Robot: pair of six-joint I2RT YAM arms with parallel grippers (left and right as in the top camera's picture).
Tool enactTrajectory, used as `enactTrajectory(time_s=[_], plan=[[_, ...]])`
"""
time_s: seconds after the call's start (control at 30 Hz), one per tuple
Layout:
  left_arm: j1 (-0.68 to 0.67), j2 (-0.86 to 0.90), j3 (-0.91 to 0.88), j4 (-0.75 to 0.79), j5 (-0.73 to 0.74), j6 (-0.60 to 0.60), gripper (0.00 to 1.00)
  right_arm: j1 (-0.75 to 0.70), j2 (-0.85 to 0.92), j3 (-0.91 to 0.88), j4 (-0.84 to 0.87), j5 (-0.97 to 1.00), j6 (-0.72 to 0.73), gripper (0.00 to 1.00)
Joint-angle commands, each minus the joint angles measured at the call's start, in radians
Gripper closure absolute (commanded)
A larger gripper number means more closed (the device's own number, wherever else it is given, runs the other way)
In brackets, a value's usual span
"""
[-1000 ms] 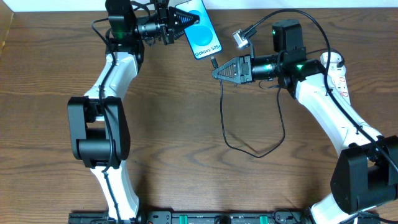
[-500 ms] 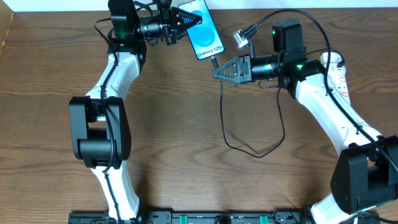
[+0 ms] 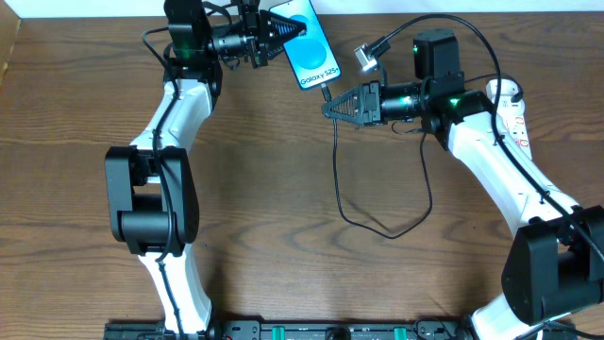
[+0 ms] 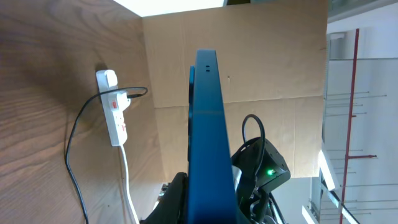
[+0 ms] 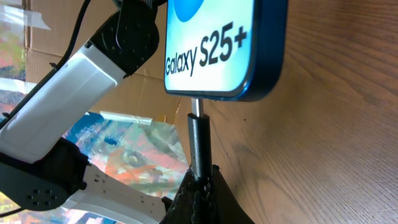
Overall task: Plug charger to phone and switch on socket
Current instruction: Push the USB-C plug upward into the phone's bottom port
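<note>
Quantities in view:

- Tabletop (image 3: 274,274): one.
- Arms: two, comprising one left arm (image 3: 175,113) and one right arm (image 3: 500,170).
- Grippers: two, one per arm: left gripper (image 3: 298,28) and right gripper (image 3: 327,110).
- Phone (image 3: 310,49): one.
- Charger (image 3: 338,179): one cable, with one black plug tip (image 5: 198,140) and one white adapter (image 4: 120,98).
- Socket (image 4: 112,118): one power strip, with one white cord (image 4: 128,179).
- Red switch marks on the strip: too small to count.
</note>
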Motion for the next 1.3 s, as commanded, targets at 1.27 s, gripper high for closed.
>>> enactTrajectory(time_s=[1.27], plan=[[-0.006, -0.024, 0.010, 0.011, 0.068, 0.017, 0.93, 0.004, 0.007, -0.002, 0.013, 0.057, 0.045, 0.99]])
